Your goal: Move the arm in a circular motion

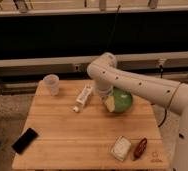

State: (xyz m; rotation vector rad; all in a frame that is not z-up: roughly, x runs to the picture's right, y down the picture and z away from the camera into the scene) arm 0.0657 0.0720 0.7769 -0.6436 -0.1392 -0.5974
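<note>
The large white arm [137, 85] of thick smooth tubes with small dark dots reaches in from the right across the wooden table [72, 135]. Its rounded elbow joint sits above the table's far middle. The forearm bends down there and ends at the gripper [108, 102], which hangs well above the table, over the left side of a green bowl [122, 100].
A clear plastic cup [51, 83] stands at the far left. A white tube [83, 96] lies left of the gripper. A black phone [25, 140] lies at the front left. A white packet [121, 148] and a dark red object [140, 148] lie at the front right.
</note>
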